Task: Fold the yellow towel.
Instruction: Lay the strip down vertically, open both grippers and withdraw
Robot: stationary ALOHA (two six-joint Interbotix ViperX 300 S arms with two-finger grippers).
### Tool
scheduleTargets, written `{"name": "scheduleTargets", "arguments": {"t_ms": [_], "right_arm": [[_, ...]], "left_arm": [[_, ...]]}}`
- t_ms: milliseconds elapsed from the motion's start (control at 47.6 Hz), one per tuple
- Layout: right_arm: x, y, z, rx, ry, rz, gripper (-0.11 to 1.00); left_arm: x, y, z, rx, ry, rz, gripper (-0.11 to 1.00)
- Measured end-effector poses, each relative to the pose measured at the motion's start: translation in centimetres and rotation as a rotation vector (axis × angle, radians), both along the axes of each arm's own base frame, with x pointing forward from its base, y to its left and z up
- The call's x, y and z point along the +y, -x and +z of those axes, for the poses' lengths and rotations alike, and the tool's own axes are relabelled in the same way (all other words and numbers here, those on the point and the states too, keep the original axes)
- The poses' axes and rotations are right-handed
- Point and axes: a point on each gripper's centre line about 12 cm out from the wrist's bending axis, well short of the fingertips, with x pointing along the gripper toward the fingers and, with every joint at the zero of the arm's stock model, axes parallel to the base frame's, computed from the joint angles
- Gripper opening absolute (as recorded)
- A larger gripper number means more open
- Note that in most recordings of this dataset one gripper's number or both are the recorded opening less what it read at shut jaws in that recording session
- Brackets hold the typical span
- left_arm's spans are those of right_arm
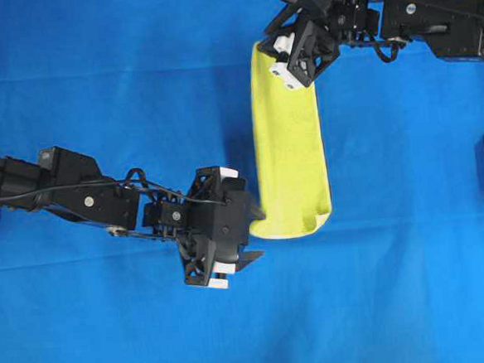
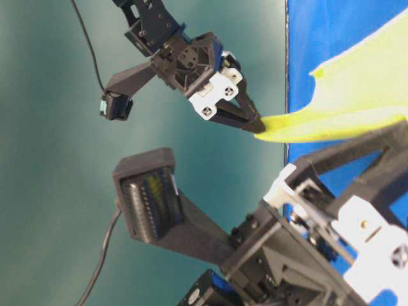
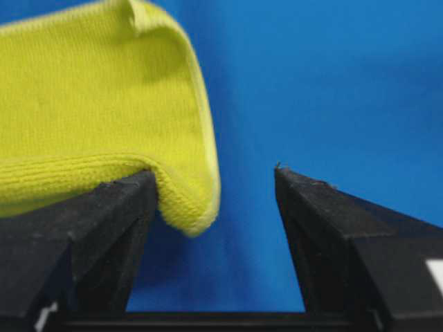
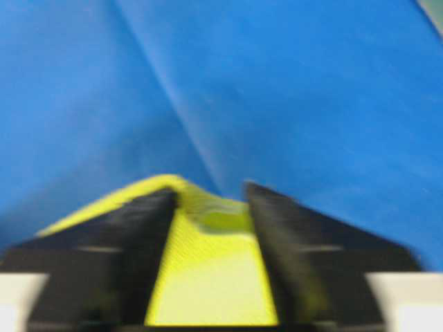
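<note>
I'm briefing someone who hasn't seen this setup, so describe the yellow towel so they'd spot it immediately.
On the blue cloth-covered table, look right of centre between the two black robot grippers. There lies the yellow towel, a thin bright-yellow microfibre cloth folded into a long narrow strip. It is the only yellow thing there; the right gripper pinches its far end.

Left hand spread; right hand seemingly pinched.

Bright, even light fills the overhead view, with soft dark shadows on the blue worktop just beside each arm and no glare. The table-level view is sharp on the far arm but soft at lower right. The left wrist view is crisp; the right wrist view is smeared, its jaws blurred.
</note>
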Motion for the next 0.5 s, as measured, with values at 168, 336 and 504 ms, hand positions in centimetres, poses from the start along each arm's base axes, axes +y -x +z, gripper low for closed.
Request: {"name": "scheduleTargets", "arguments": {"t_ms": [168, 336, 504], "right_arm": [[-0.1, 0.1, -0.1, 0.008, 0.0, -0.003, 0.57], [0.0, 0.2, 0.6, 0.0, 0.004, -0.006, 0.58], [0.3, 1.2, 2.6, -0.024, 0.022, -0.014, 0.58]], "left_arm": [[0.8, 1.2, 1.2, 0.049, -0.005, 0.013, 0.7], [1.0, 3.2, 3.2, 0.084, -0.01, 0.01, 0.7], [1.4, 5.8, 5.3, 0.072, -0.007, 0.01, 0.7]]}}
